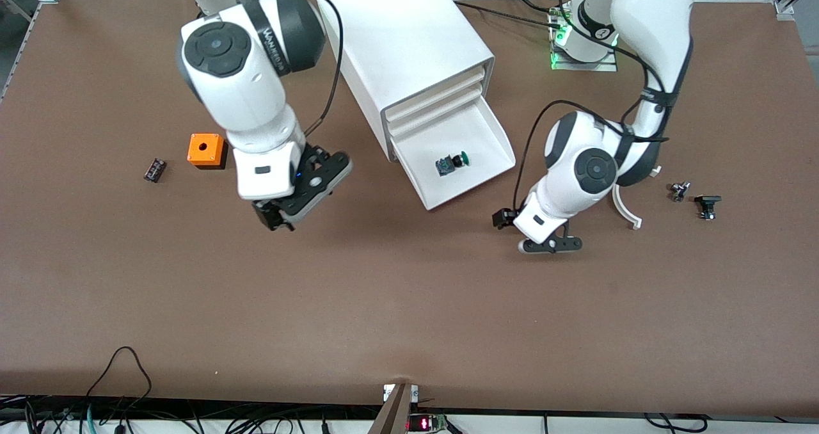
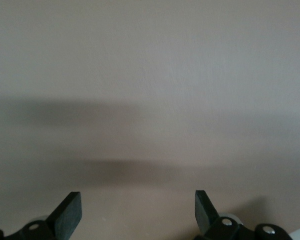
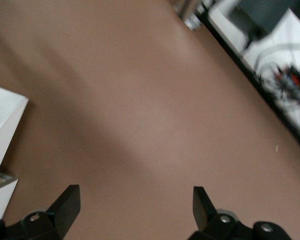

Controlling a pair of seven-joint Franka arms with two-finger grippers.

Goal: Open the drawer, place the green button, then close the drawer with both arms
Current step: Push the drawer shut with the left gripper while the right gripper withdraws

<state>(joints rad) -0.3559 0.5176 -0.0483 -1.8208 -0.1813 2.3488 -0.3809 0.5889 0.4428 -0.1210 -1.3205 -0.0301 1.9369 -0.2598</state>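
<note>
The white cabinet (image 1: 409, 43) stands at the table's middle, toward the robots' bases. Its lowest drawer (image 1: 475, 186) is pulled out. The button (image 1: 452, 163), green cap and dark body, lies in the drawer on its side. My right gripper (image 1: 274, 219) is open and empty over bare table, beside the drawer toward the right arm's end; its wrist view (image 3: 135, 205) shows a cabinet corner (image 3: 5, 120). My left gripper (image 1: 508, 219) is open and empty, low over bare table by the drawer's front corner toward the left arm's end; its wrist view (image 2: 137, 210) shows only table.
An orange cube with a hole (image 1: 206, 149) and a small black part (image 1: 155, 169) lie toward the right arm's end. A white curved piece (image 1: 626, 210) and two small dark parts (image 1: 679, 191) (image 1: 707, 205) lie toward the left arm's end.
</note>
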